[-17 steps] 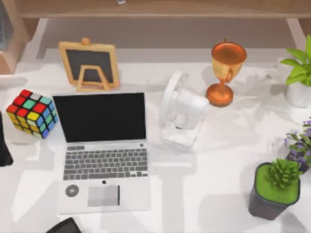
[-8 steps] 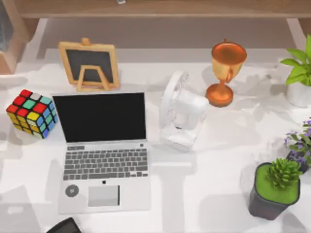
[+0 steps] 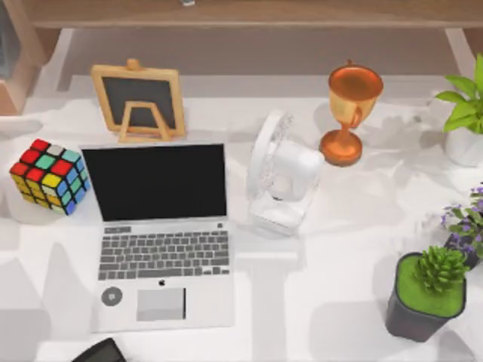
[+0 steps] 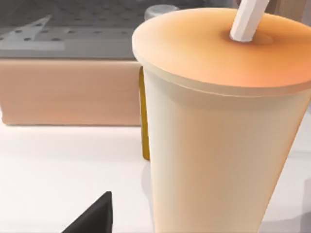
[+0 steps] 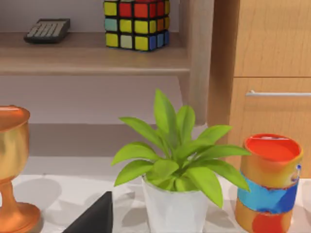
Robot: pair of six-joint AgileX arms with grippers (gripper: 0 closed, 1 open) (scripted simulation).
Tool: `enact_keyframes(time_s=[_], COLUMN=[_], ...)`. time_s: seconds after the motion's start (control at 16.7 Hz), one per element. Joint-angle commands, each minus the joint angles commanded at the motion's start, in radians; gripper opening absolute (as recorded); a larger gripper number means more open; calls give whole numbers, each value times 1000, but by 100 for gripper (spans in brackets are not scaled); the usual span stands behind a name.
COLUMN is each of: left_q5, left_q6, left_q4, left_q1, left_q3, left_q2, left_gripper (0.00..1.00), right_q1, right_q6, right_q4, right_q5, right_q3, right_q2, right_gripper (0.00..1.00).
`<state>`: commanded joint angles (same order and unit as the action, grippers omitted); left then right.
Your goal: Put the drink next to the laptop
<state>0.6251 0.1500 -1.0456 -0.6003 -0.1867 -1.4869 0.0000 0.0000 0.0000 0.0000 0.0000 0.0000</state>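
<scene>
While top view has laptop [image 3: 160, 235], left wrist faces drink [image 4: 218, 121]; fingers' state unclear.

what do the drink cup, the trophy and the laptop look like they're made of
The drink: matte, creamy cup wall, likely plastic or coated paper; a smooth tan-orange top and a white straw.

The trophy: glossy copper-coloured metal, judging by the bright highlights on its bowl.

The laptop: silver-white shell, probably brushed aluminium, with a flat black screen and grey keys. This is a render, so these are looks only.
</scene>
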Motion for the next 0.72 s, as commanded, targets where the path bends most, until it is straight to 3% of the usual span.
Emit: enact_keyframes(time_s=[0.3,0.72], left_q5=[-24,-157], left_q6=[-8,-45], left_q4=[-17,-110], left_q1=[25,167], left_q3=[-30,-225], left_q2=[-38,-313], left_gripper=[100,100], right_q1=[0,0], right_q6=[0,0], right_q4=[0,0], right_q5=[0,0], right_q3=[0,0], right_q2=[0,0], right_gripper=[100,100])
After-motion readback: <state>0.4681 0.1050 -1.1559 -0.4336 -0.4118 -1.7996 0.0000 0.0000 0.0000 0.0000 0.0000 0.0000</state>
